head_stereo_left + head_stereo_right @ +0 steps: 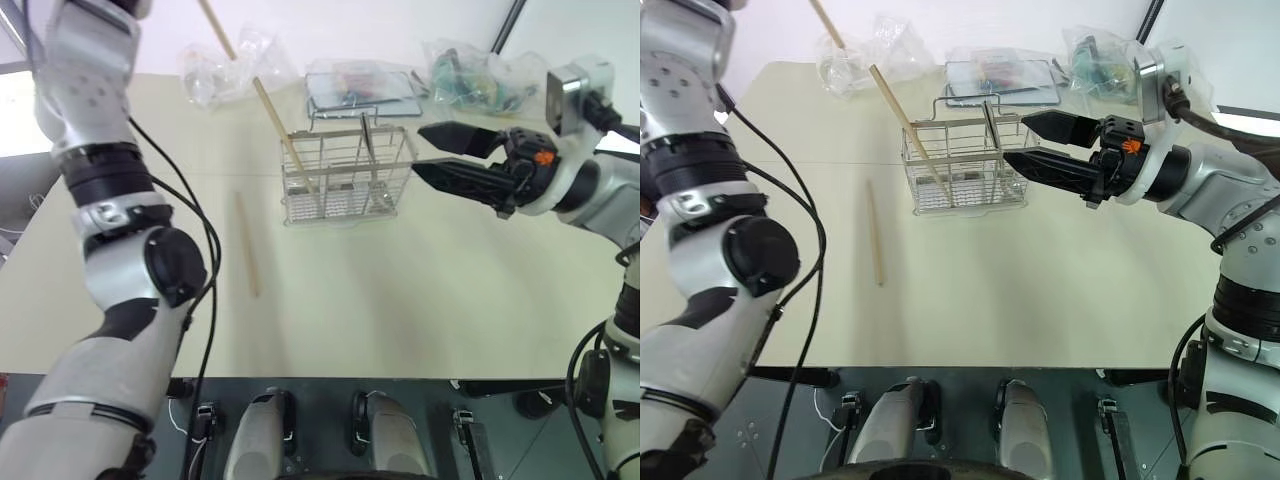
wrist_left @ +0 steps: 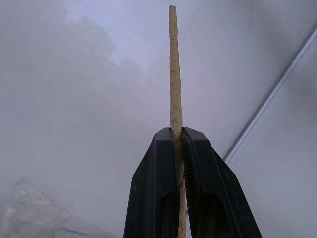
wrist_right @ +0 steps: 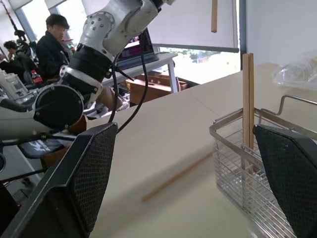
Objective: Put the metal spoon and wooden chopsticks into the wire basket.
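Observation:
The wire basket (image 1: 345, 178) stands upright at the table's middle back. One wooden chopstick (image 1: 280, 130) leans in its left part, sticking out up and to the left. The metal spoon (image 1: 368, 150) stands in its right part, handle up. Another chopstick (image 1: 246, 245) lies flat on the table left of the basket. My left gripper (image 2: 177, 133) is raised high, shut on a third chopstick (image 2: 173, 69), whose lower end shows at the picture's top (image 1: 217, 30). My right gripper (image 1: 418, 150) hovers open just right of the basket, pointing at it, with nothing between its fingers.
A flat plastic-wrapped rack (image 1: 362, 85) lies behind the basket, with crumpled clear bags (image 1: 225, 65) to its left and a bag of items (image 1: 480, 80) to its right. The table's front edge (image 1: 330, 378) is close to me. People (image 3: 52, 44) sit beyond the table.

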### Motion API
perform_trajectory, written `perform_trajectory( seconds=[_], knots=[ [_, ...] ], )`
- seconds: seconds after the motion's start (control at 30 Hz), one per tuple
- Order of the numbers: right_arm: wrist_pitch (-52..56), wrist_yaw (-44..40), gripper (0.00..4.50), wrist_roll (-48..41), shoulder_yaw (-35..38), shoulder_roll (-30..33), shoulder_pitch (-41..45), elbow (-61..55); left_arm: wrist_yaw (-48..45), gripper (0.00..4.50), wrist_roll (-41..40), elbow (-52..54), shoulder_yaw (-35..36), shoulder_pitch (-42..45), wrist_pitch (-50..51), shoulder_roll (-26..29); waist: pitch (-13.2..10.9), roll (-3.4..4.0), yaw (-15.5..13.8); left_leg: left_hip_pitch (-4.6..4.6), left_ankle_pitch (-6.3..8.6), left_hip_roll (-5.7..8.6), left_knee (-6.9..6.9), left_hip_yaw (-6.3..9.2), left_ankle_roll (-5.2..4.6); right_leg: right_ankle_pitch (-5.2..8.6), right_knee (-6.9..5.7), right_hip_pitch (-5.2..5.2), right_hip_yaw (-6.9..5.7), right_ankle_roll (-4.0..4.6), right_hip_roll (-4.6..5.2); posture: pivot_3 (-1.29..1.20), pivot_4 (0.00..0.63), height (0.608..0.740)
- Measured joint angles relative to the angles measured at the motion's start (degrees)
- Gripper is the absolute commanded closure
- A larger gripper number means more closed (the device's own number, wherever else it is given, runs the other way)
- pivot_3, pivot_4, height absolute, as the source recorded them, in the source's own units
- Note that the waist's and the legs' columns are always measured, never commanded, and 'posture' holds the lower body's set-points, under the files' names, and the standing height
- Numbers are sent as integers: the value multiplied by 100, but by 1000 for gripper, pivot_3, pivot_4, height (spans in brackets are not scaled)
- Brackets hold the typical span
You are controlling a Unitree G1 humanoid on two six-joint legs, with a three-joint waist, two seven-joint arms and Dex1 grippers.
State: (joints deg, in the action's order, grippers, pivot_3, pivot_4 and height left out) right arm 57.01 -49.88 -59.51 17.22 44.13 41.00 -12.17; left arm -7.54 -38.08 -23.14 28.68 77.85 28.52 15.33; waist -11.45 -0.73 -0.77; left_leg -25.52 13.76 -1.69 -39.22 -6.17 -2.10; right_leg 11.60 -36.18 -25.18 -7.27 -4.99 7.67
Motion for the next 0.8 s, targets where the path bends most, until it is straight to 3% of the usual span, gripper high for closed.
perform_trajectory(
  seconds=[0.23, 0.57, 0.67, 0.8],
  knots=[
    [1, 214, 0, -94, 152, 36, -1, 15, -296, 4460, 809, 335, -1360, -866, -365, -525, 0, 0, 3, -3, -2, -1, 0, -8, 3, 0, 3, -5, 3, 0, -2, 0, 150, 704],
    [-1, 582, 0, -277, 387, 134, -261, -132, -436, 4460, 1794, -113, -1900, -1585, -1764, -916, 0, 0, 0, -5, 5, -3, 0, -6, -8, 0, 6, -6, 3, 1, -1, 0, 150, 704],
    [-7, 671, 0, -283, 388, 134, -279, -138, -419, 3412, 1914, -162, -1899, -1848, -1949, -1053, 0, 0, -2, -8, 6, -4, 0, -5, -9, 0, 6, -8, 3, 1, -1, 0, 150, 704],
    [-37, 697, 0, -284, 381, 130, -278, -136, -454, 1535, 1933, -136, -1911, -2095, -1890, -1133, 0, 0, -2, -8, 7, -4, 0, -3, -12, 0, 7, -8, 3, 1, -1, 0, 150, 704]
  ],
)
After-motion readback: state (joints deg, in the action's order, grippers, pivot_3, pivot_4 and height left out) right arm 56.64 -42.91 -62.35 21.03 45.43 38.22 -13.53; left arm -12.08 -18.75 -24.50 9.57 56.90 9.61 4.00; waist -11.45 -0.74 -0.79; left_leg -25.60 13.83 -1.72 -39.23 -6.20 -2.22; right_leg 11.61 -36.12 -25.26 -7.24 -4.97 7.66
